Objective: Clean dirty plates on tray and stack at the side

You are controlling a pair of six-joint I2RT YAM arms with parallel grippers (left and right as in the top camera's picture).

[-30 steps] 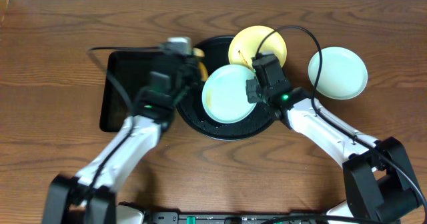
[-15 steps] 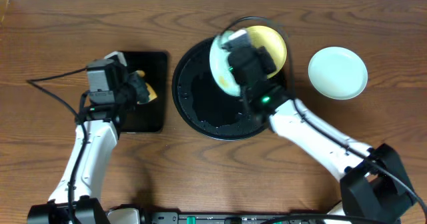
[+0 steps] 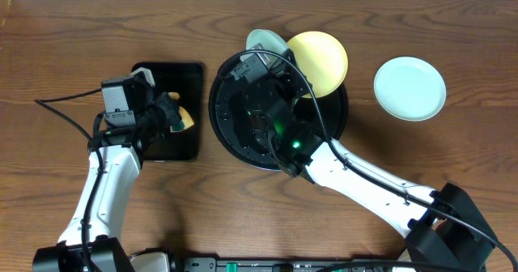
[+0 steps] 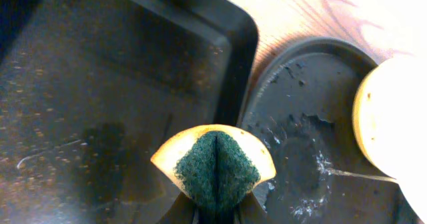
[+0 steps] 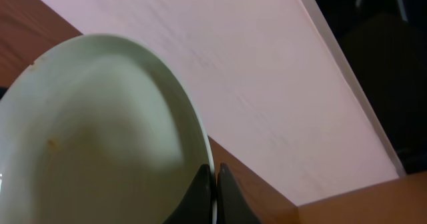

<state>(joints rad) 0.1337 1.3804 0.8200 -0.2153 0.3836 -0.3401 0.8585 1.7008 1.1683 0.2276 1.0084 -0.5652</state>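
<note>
The right fingers (image 5: pixel 199 199) are closed on the rim of a mint plate (image 5: pixel 100 131), pinching its edge between the two tips. The plate stands up on edge, rising up and to the left of the tips in the right wrist view, its hollow face toward the camera. A small brown speck shows on that face, well away from the tips. In the overhead view the plate shows as a thin tilted sliver beyond the wrist, at the far edge of the round black tray (image 3: pixel 222 122).

Just to the right of that held plate, a yellow plate (image 3: pixel 320 57) lies flat, resting over the far right part of the round tray's rim. A second mint plate (image 3: pixel 409 87) lies flat on the wooden surface (image 3: pixel 65 45), well apart from the right fingers and off to their right, clear of the tray.

The left fingers (image 4: pixel 253 212) are clamped on a sponge (image 4: pixel 215 167), folded double so that its green scouring face meets along a centre crease and its yellow backing curves around the outside. The sponge sticks out ahead of the tips, above a rectangular black tray (image 4: pixel 100 84). Ahead and to the right of these fingers lies the round tray's floor, streaked with wet smears.
</note>
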